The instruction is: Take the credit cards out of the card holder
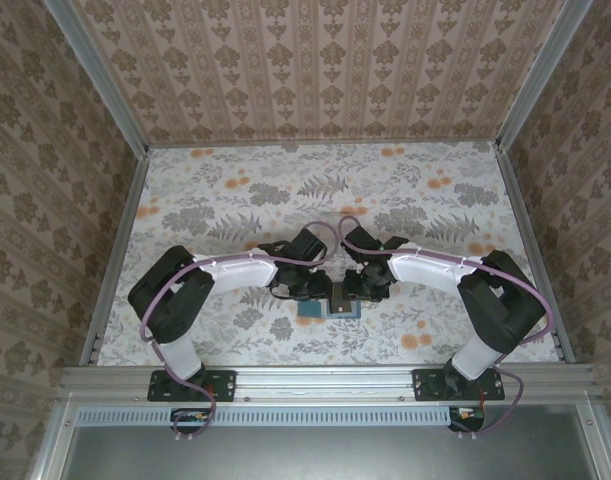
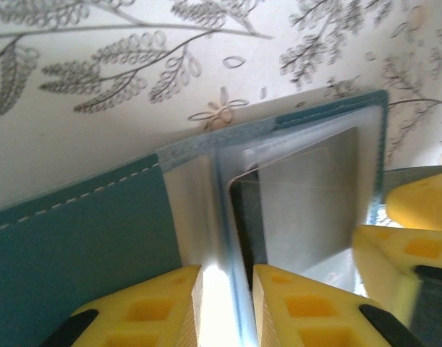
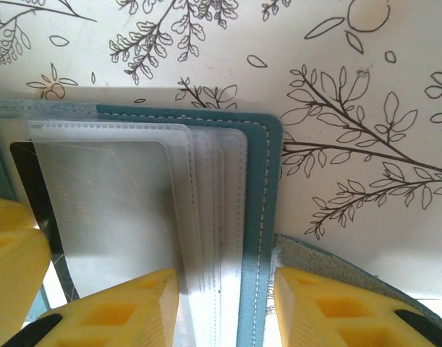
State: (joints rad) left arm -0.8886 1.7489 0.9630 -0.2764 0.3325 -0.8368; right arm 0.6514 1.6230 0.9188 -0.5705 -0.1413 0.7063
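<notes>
From the top external view, both arms reached inward and met near the front middle of the floral worktop [image 1: 235, 190]. The left end effector [image 1: 310, 292] and right end effector [image 1: 357, 290] hung close together over the teal card holder [image 1: 320, 311], which lay open and flat between them.

In the left wrist view, the card holder [image 2: 76, 238] lay spread with its teal cover on the left and its clear sleeves [image 2: 307, 188] fanned up on the right. A dark credit card [image 2: 242, 217] sat inside a sleeve. The left end effector [image 2: 224, 307] had its yellow fingers close on either side of an upright sleeve leaf. I could not tell whether they pinched it.

In the right wrist view, the card holder [image 3: 268, 188] filled the left half, with its stitched teal edge running down the middle. The dark credit card [image 3: 22, 173] showed as a black border behind the sleeves [image 3: 119, 210]. The right end effector [image 3: 228, 307] stood apart astride the cover edge, with a sliver of gap beside the teal. The strap tab [image 3: 315, 253] lay just right of it.
</notes>
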